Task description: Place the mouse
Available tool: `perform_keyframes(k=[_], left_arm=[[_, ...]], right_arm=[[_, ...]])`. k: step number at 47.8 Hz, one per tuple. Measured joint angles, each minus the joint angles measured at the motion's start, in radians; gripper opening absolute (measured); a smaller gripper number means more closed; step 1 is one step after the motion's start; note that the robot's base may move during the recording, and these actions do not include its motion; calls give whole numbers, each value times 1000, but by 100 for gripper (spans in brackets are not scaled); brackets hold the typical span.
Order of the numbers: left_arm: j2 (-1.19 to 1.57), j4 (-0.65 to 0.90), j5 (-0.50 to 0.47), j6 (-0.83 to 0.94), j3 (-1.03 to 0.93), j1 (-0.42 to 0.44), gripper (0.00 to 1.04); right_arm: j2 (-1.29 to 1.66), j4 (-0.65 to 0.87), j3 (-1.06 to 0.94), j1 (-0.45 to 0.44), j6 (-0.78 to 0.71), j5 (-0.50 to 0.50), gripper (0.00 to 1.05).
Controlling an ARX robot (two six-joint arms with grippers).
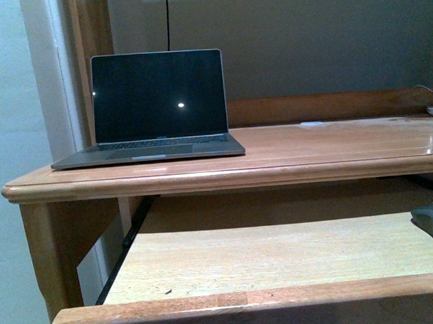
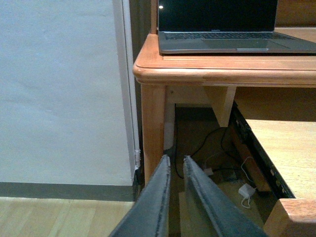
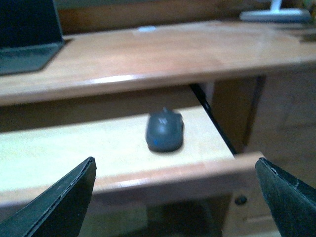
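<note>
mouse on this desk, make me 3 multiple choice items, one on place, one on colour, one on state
1. Where does the mouse lie?
A. on the floor
B. on the pull-out tray under the desktop
C. on a chair
2. What colour is the mouse?
A. white
B. red
C. dark grey
3. How is the right end effector?
A. open, empty
B. shut on the mouse
C. shut on a cable

1 B: it sits on the pale tray below the desktop.
2 C: its domed top is dark grey.
3 A: its fingers stand wide apart, short of the mouse.
</note>
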Motion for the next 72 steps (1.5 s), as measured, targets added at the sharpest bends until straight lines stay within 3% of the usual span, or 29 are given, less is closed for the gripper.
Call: perform_keyframes(k=[2, 9, 10, 20, 25, 48, 68, 72], left_arm=[[-29, -8, 10, 0, -18, 12, 3], [-100, -41, 32, -4, -62, 36, 3], [-175, -77, 125, -4, -92, 126, 3], [-332, -189, 125, -4, -150, 127, 3], [-359, -176, 125, -4, -179, 127, 3], [-573, -382, 125, -4, -179, 127, 3], [-685, -494, 125, -4, -179, 127, 3], [-772, -612, 126, -5, -179, 127, 3]], right_arm=[[119, 72, 68, 9, -27, -15, 97], [392, 141, 217, 39, -107, -38, 97], [808, 114, 438, 74, -279, 76, 97], [934, 100, 504, 76, -323, 151, 97], [983, 96, 528, 81, -325, 160, 97], [1152, 9, 651, 41, -297, 196, 97], [1186, -81, 712, -31, -169, 85, 97], [1188, -97, 719, -40, -143, 52, 89]])
